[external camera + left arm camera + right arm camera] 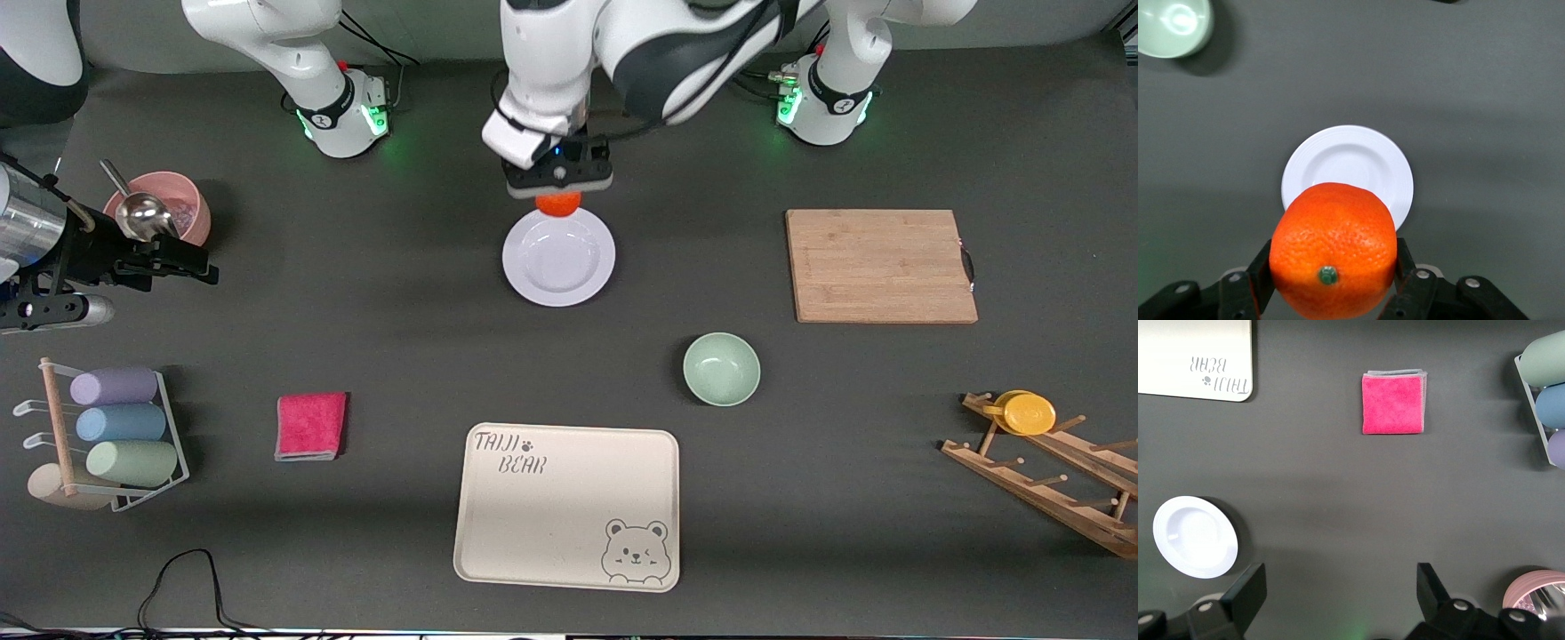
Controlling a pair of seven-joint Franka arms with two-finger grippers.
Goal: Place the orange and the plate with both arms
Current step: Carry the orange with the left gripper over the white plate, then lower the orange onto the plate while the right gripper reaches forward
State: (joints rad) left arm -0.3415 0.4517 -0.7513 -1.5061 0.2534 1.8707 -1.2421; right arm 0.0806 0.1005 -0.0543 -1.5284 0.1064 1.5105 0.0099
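My left gripper (558, 189) is shut on the orange (558, 204) and holds it in the air over the rim of the plate (558, 260) that lies toward the robots' bases. In the left wrist view the orange (1333, 250) sits between the black fingers (1258, 270), with the pale plate (1351, 160) below it on the dark table. My right gripper (1340, 580) is open and empty, high over bare table between the plate (1195, 537) and a pink bowl. It shows in the front view.
A mint-green bowl (721, 368) and a cream tray (569, 505) lie nearer the front camera. A wooden board (880, 265) and a rack with a yellow dish (1027, 413) are at the left arm's end. A pink cloth (310, 425), cup rack (116, 436) and pink bowl (169, 209) are at the right arm's end.
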